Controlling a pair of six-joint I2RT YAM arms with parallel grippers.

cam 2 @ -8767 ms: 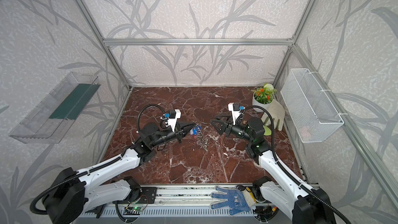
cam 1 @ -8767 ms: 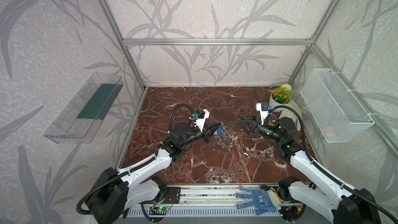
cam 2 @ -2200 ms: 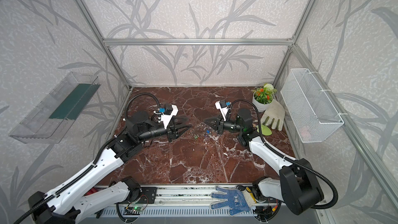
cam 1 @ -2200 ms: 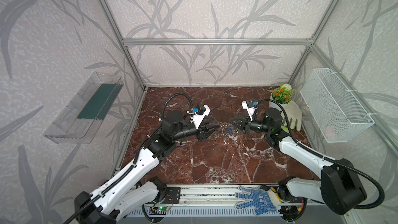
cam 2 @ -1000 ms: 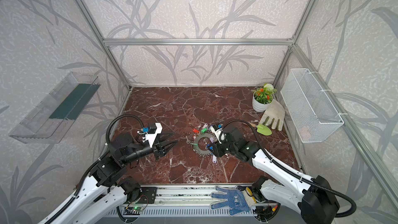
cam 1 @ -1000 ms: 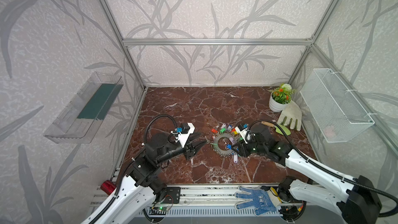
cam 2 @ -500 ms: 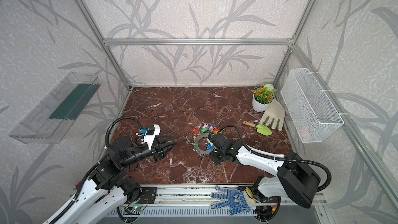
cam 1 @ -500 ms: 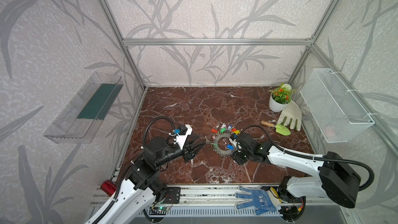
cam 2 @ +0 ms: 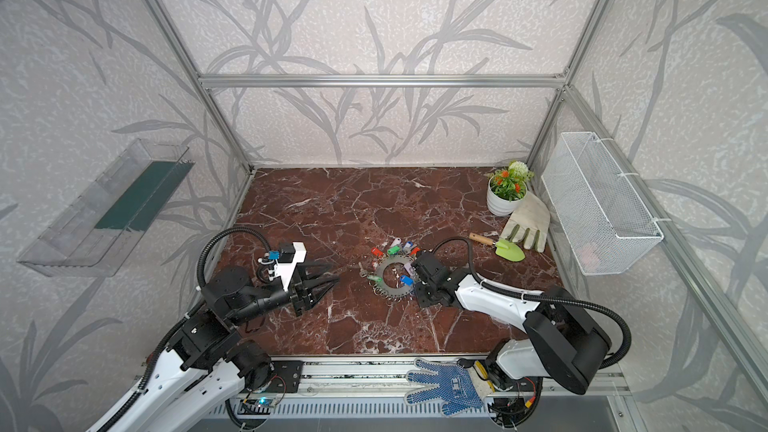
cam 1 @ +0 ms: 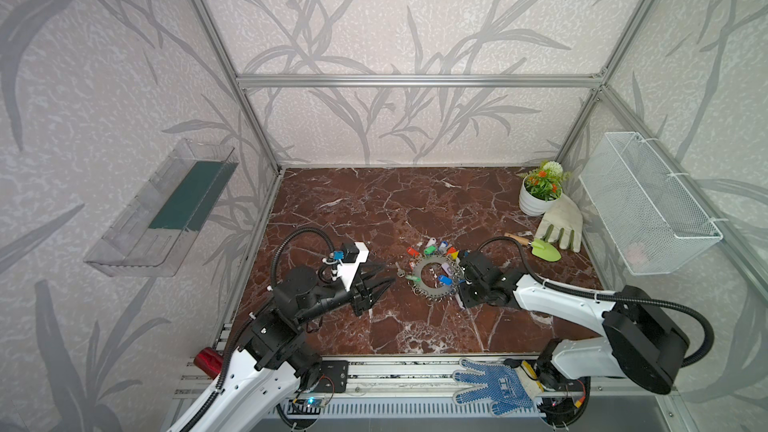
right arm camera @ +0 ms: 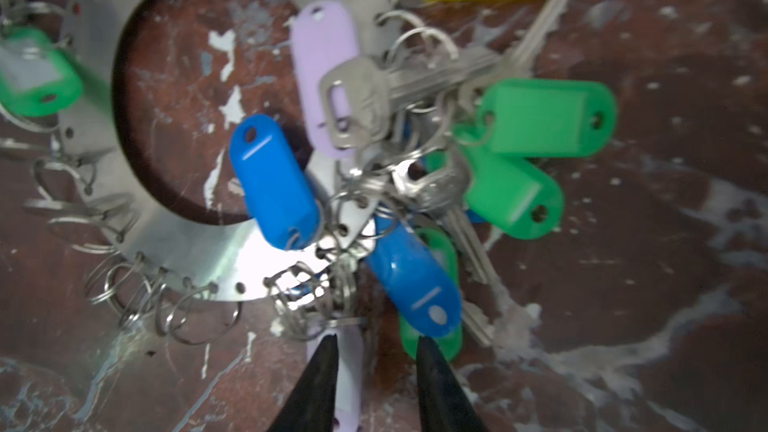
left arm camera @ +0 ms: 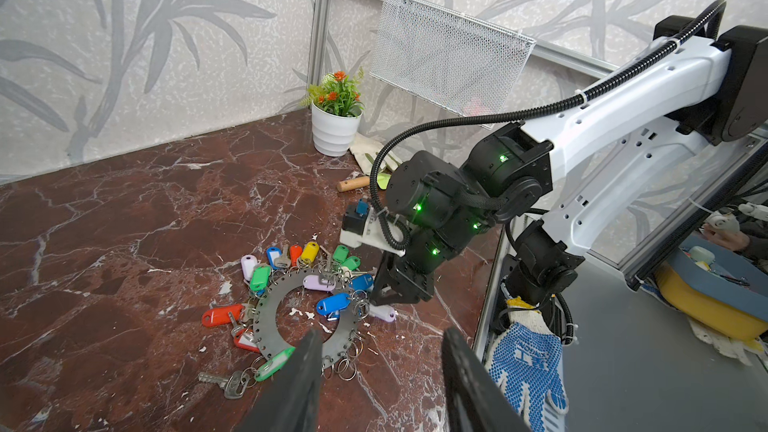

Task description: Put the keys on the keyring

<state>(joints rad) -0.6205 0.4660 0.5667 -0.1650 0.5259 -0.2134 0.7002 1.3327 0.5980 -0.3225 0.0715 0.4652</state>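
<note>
The keyring (cam 1: 432, 292) (cam 2: 390, 290) is a flat grey disc with a big central hole, lying on the marble floor with wire split rings round its rim. Several keys with blue, green, red, yellow and lilac tags (left arm camera: 332, 303) lie on and around it. My right gripper (right arm camera: 376, 340) (left arm camera: 376, 300) points down at the disc's right edge (right arm camera: 195, 238). Its jaws are narrowly open, with a lilac tag (right arm camera: 349, 371) under one finger and partly in the gap. My left gripper (cam 1: 388, 275) (left arm camera: 382, 336) hovers open and empty just left of the disc.
A white plant pot (cam 1: 536, 201), a pale work glove (cam 1: 561, 226) and a green trowel (cam 1: 544, 249) sit at the back right. A wire basket (cam 1: 648, 205) hangs on the right wall and a clear shelf (cam 1: 166, 209) on the left wall. A blue-dotted glove (cam 1: 494, 384) lies on the front rail.
My right gripper has settled lower at the disc's right edge and its jaws have narrowed. The left gripper has moved left and opened. The keyring and keys now lie on the floor.
</note>
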